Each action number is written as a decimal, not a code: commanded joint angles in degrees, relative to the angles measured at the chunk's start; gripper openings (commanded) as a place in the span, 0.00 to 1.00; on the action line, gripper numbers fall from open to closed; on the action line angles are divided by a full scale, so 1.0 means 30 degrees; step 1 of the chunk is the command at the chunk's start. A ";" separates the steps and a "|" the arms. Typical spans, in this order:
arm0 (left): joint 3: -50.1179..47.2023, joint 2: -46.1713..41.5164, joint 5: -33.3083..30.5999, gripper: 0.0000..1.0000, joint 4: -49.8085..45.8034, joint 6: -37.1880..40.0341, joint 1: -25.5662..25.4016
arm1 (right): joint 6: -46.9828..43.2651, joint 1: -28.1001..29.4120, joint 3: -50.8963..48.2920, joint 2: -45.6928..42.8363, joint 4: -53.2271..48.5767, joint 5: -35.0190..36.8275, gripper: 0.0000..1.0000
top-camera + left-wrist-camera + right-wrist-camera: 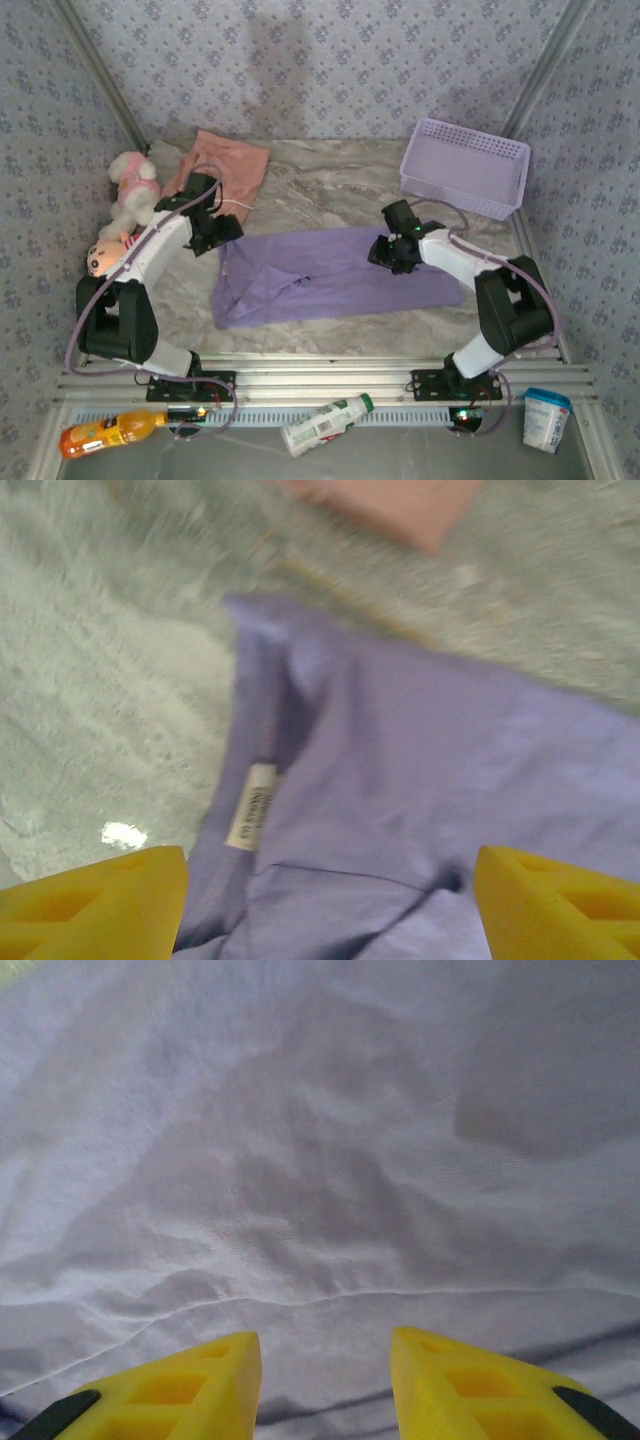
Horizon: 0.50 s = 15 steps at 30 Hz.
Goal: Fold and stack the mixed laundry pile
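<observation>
A lavender mesh basket (465, 165) stands at the far right of the marbled surface (330, 180). Well to the basket's left lie two pink-and-white plush toys (132, 190). Nearer than the basket, past the surface's edge, stands a white tub (547, 418). Leftward from the tub lie a green-capped white bottle (325, 425) and an orange drink bottle (110, 432).

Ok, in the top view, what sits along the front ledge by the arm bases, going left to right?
Orange drink bottle → white bottle lying on its side → white and blue tub.

Overhead rear view of whole table (340, 180); both wrist views close, downward on lavender shirt (330, 275)
</observation>
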 commanded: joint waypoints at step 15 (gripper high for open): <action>0.0097 0.4995 0.3227 0.42 0.6189 -0.1522 0.1152 | -0.1185 0.4738 0.8910 0.7973 -0.2808 -0.0045 0.38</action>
